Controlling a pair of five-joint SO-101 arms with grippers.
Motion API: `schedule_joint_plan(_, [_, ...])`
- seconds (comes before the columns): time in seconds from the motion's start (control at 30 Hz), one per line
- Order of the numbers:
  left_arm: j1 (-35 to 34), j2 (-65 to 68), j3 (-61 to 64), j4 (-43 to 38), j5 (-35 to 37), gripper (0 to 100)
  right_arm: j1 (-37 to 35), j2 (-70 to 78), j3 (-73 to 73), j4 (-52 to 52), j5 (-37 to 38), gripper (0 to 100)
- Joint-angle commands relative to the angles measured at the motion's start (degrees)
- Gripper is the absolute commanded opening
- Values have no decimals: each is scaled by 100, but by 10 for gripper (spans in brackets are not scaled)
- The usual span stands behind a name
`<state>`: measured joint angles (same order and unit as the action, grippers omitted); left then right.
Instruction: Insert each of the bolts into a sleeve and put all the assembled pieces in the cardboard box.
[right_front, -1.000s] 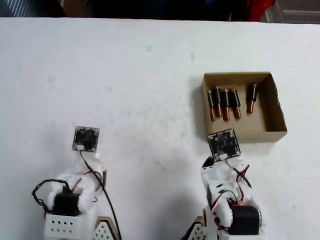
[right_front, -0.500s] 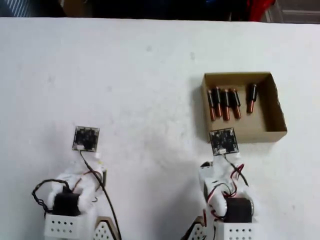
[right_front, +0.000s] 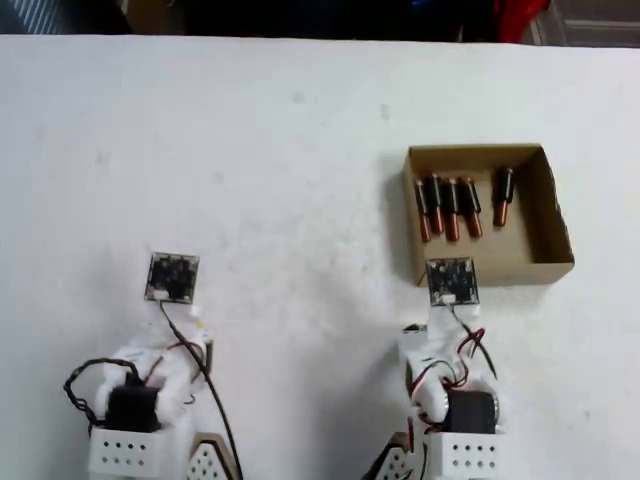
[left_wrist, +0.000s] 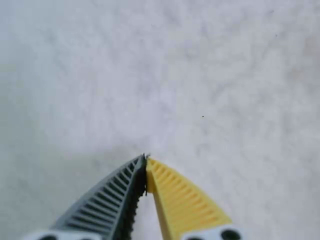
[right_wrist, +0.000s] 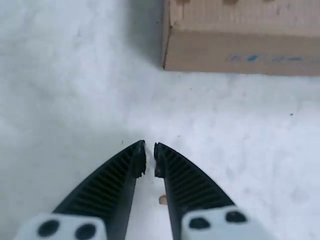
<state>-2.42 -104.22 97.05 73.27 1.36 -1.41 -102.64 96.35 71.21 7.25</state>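
High view: five pieces (right_front: 452, 208) lie in the box (right_front: 520, 268). Just outside its wall, the right gripper (right_wrist: 149, 152) is pinched nearly closed, empty; the left gripper (left_wrist: 145, 162) is closed, well apart. Task looks complete; next, probably only parking the arms.

White table (right_front: 250, 130), matte, faintly mottled, with a few tiny dark specks. Its far edge runs straight across the top of the high view, with a dark room behind. Lying directly on it is one brown cardboard box (right_front: 500, 272), open-topped and sitting flat on the right arm's side, about mid-depth and slightly skewed to the table edge. A soft shadow falls on the surface beside the box's near corner.
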Motion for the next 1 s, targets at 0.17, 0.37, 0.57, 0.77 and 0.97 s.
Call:
schedule_joint_plan(0.17, [75,-31,0,26,-26,22,189,-48,53,48,-53,16])
schedule_joint_plan(0.37, [75,-31,0,26,-26,22,189,-48,53,48,-396,16])
schedule_joint_plan(0.57, [48,-31,0,26,-35,22,215,-48,53,57,-404,18])
schedule_joint_plan(0.77, [40,-31,0,26,-26,23,215,-48,53,57,-404,18])
schedule_joint_plan(0.97, [40,-31,0,26,-26,23,215,-48,53,57,-404,18])
